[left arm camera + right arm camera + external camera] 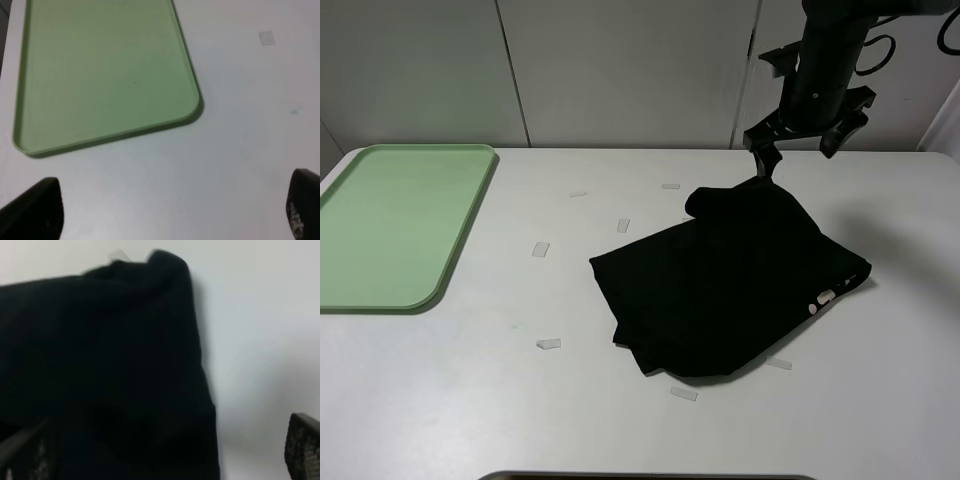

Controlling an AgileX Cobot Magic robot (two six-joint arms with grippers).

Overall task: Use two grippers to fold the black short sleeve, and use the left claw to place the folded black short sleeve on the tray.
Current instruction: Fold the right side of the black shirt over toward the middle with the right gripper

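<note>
The black short sleeve [730,280] lies folded in a rumpled heap right of the table's middle, a bit of pale lettering [825,297] showing at its right edge. My right gripper [798,155] hangs open high above the shirt; in the right wrist view the black cloth [100,365] fills the space below the spread right gripper [165,452]. The pale green tray [400,220] sits bare at the far left. In the left wrist view the left claw [167,215] is open over bare table near the tray's corner [190,107]. The left arm is outside the exterior view.
Several small clear tape pieces dot the white table, among them one [540,249] between tray and shirt and one [684,394] in front of the shirt. A pale panelled wall stands behind the table. A dark edge [650,477] shows at the table's front.
</note>
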